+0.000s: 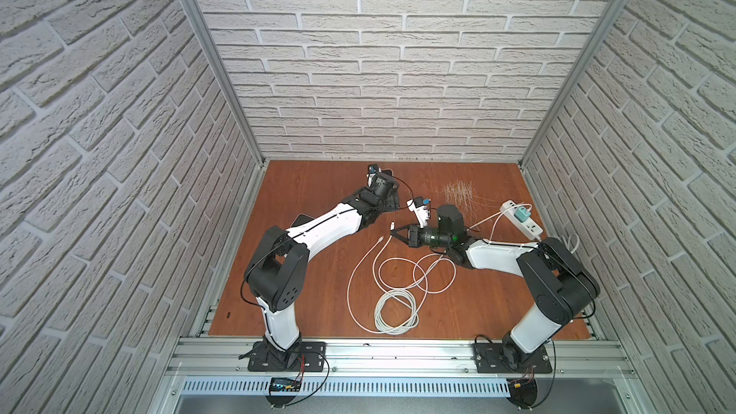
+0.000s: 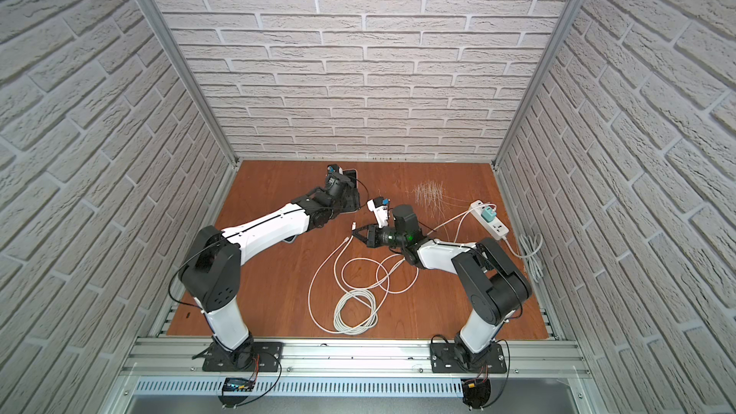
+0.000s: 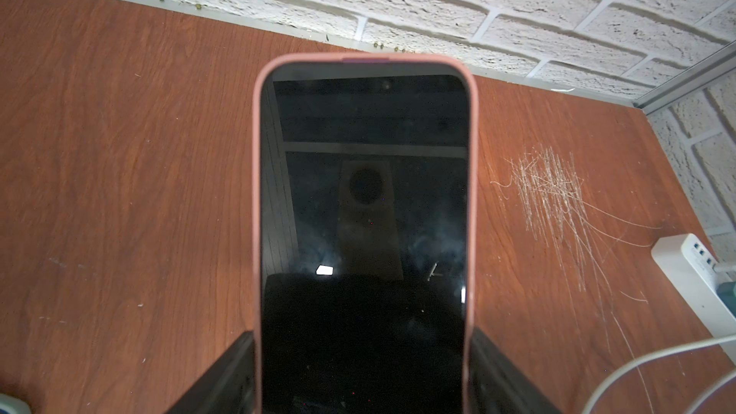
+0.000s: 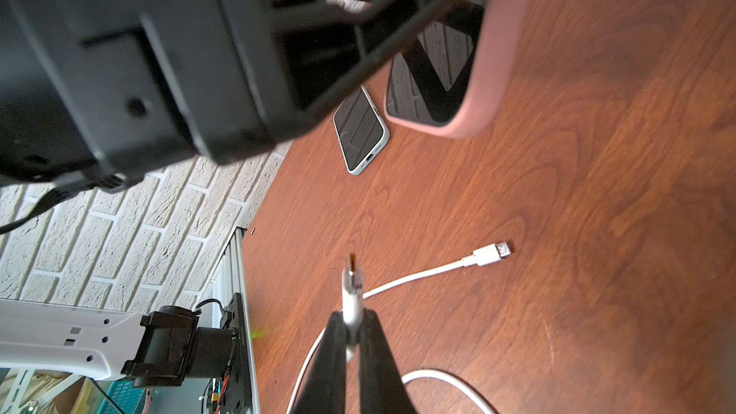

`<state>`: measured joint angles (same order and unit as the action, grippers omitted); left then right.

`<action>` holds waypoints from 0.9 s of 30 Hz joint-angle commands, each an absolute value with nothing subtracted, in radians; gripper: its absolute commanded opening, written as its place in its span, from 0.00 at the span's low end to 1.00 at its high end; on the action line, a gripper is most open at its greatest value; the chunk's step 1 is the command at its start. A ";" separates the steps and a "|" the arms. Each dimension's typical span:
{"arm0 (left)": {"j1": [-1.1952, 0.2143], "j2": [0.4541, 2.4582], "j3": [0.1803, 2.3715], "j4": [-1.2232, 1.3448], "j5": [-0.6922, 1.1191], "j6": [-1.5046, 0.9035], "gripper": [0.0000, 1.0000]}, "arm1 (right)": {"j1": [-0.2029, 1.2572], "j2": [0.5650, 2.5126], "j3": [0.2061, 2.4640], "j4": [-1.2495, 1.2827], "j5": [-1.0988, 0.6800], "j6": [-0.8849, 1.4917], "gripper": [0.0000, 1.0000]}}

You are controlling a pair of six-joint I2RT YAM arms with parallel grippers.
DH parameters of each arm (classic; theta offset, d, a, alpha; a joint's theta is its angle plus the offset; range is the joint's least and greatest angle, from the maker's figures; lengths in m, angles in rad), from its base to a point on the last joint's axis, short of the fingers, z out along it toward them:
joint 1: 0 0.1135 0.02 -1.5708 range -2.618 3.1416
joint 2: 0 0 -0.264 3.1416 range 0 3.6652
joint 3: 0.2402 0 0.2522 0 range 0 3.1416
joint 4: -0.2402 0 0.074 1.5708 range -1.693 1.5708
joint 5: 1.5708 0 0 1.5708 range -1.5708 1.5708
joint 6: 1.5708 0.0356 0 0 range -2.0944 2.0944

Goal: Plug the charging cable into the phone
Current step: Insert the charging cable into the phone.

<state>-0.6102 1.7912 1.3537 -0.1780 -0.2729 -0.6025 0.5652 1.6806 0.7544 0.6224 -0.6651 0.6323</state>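
Charging cable: limp, light; right pincer closed on its stiff plug, the right spot. Phone: rigid, slick; left pincer clamps its cased sides.

Your wooden worktop carries looped white cables at six o'clock, a power strip at two, scratches at one.

The left arm stretches far forward, the left gripper gripping with jaws wide. The right arm bends inward, the right gripper pinched narrow.
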 commanded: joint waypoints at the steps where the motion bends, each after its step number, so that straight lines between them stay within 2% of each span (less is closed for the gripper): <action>1: -0.618 1.739 1.395 -0.121 -0.302 -0.594 0.47 | 0.580 1.692 0.783 0.623 -0.685 0.609 0.03; 19: -0.643 1.745 1.412 -0.120 -0.317 -0.570 0.47 | 0.581 1.749 0.867 0.567 -0.664 0.575 0.03; 27: -0.648 1.741 1.406 -0.113 -0.314 -0.568 0.47 | 0.555 1.785 0.881 0.617 -0.683 0.617 0.03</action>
<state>-0.6418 1.7912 1.3766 -0.1806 -0.2977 -0.5816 0.5602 1.7760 0.8593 0.5751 -0.6655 0.6098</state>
